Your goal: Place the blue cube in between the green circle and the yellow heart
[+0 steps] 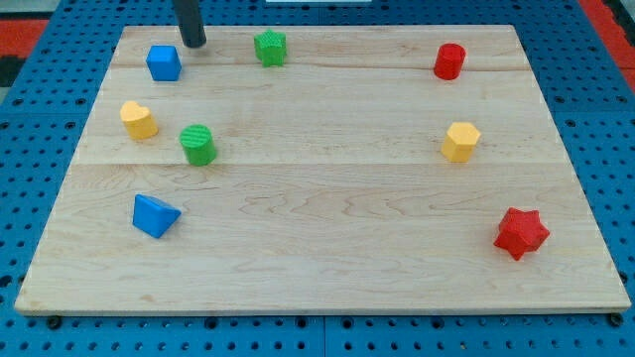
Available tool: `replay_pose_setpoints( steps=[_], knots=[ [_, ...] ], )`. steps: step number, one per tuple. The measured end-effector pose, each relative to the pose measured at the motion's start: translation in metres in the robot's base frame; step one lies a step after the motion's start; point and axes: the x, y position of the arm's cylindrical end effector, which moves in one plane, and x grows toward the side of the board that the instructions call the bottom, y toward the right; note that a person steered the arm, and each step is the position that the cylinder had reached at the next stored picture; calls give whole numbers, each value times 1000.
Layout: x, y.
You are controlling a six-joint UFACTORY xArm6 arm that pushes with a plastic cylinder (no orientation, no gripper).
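Observation:
The blue cube (pixel 164 62) sits near the board's top left corner. The yellow heart (pixel 138 119) lies below it, slightly to the left. The green circle (pixel 197 144) lies right of the heart and a little lower, with a narrow gap between them. My tip (pixel 194 44) is at the top of the view, just up and right of the blue cube, a small gap apart from it.
A green star-like block (pixel 270 48) sits right of my tip. A blue triangle (pixel 155 215) lies at lower left. A red cylinder (pixel 449 61), a yellow hexagon (pixel 460 141) and a red star (pixel 521 233) lie on the right side. The wooden board (pixel 327 268) rests on a blue pegboard.

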Motion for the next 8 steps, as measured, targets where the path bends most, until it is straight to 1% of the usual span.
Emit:
replay_pose_setpoints(
  steps=[1,2,3,4,5,6,7,8],
  knots=[
    [8,-45],
    [62,-45],
    [101,-25],
    [101,-2],
    [71,33],
    [101,16],
    [148,-12],
    [167,-11]
  ],
)
